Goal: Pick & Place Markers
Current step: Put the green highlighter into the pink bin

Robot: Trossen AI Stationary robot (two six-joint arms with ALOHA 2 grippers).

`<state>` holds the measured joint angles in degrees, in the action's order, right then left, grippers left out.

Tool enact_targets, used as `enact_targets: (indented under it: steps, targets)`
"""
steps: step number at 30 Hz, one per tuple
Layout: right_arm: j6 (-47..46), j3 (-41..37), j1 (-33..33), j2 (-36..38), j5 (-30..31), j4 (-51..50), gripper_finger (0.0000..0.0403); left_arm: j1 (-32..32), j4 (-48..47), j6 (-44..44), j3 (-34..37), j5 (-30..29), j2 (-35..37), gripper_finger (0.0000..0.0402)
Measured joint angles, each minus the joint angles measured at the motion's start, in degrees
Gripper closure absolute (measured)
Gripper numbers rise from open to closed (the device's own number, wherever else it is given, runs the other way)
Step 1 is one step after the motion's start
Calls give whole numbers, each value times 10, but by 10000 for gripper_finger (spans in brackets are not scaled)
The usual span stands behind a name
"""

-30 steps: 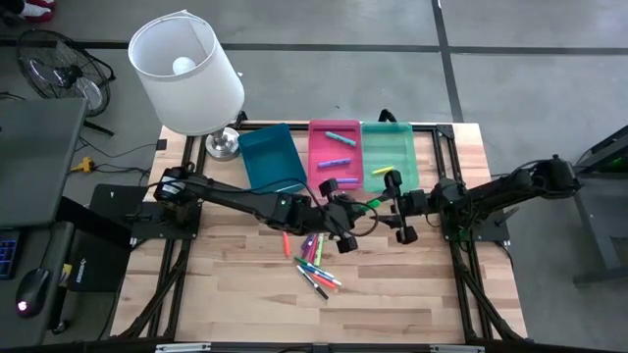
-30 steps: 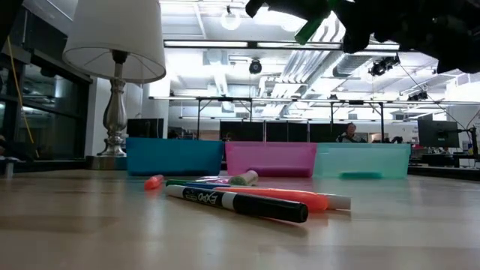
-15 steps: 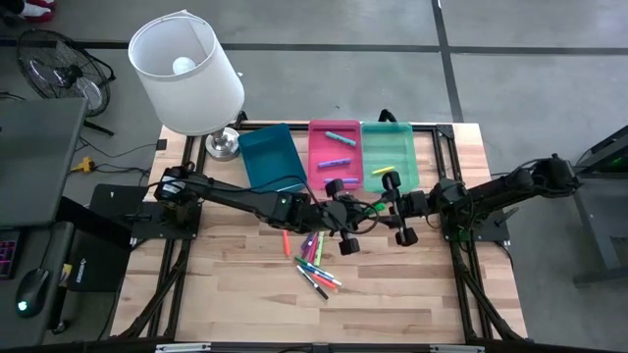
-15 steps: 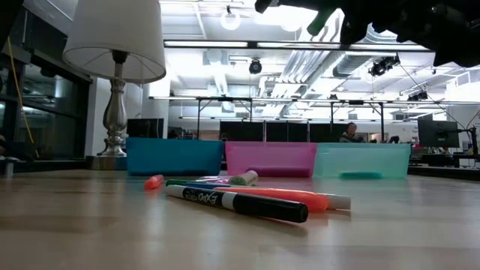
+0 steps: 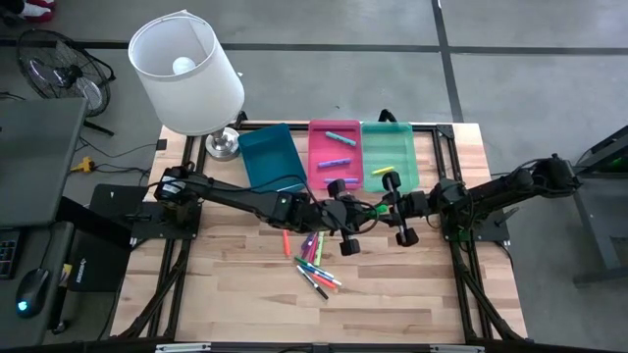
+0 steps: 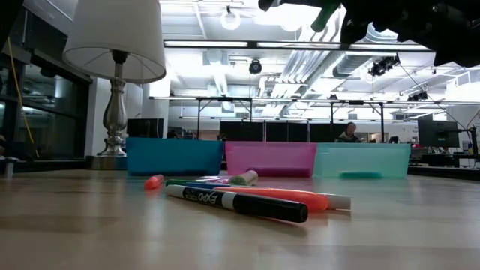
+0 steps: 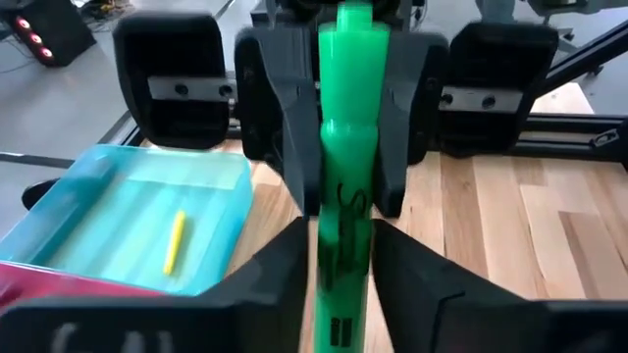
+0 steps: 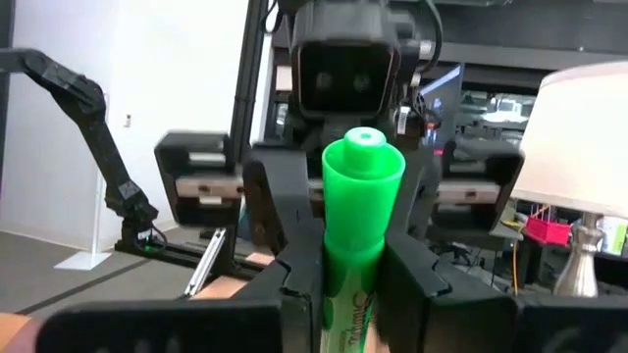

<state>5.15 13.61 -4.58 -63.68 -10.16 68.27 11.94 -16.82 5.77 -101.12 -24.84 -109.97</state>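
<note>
A green marker [image 5: 370, 207] is held level in mid-air between my two grippers, near the green tray [image 5: 389, 149]. My left gripper [image 5: 355, 210] is opening on one end and my right gripper [image 5: 386, 205] is shut on the other, fingers facing each other. In the low view the marker [image 6: 328, 10] shows high above the table. Several more markers [image 5: 314, 261] lie in a loose pile on the wood. The pink tray [image 5: 335, 126] holds three markers. A yellow marker [image 7: 174, 241] lies in the green tray. My left gripper [image 7: 339, 240] is opening its two fingers around the green marker's printed barrel [image 7: 339, 211]. They come level from the table's left and lie along the marker, which is lifted clear. My right gripper [image 8: 348, 270] pinches the marker's other half [image 8: 355, 245] between its two fingers, level from the table's right, with the marker's end [image 8: 364, 147] sticking out past them.
The blue tray [image 5: 268, 154], pink tray and green tray stand side by side at the far edge. A lamp [image 5: 186, 71] stands at the far left corner on its base [image 5: 222, 145]. In the low view, black and orange markers [image 6: 240, 202] lie closest on the near wood.
My left gripper has carried the green marker a little toward the table's right and up, closer to my right gripper. The pile on the table has stayed where it was.
</note>
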Motion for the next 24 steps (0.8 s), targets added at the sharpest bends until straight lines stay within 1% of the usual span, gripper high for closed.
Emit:
enact_targets:
  steps: [3,7,10,13,16,18,21,24]
  targets:
    - [0,0,0,-1,4,-1,347,0,-9,-6,0,0,0,264]
    - [0,0,0,0,15,-3,347,0,-26,-9,0,-1,0,249]
    - [0,0,0,0,34,-20,347,0,-84,-9,0,-17,0,248]
    - [-2,1,9,0,42,-57,347,6,-195,20,-16,-59,8,247]
    - [-11,28,24,0,42,-136,347,13,-302,73,-41,-98,15,246]
    - [-11,63,35,0,42,-218,347,21,-398,121,-55,-119,13,246]
    - [1,134,57,0,44,-381,347,41,-508,199,-67,-151,13,246]
    - [30,216,83,-6,72,-549,347,62,-602,281,-66,-164,13,246]
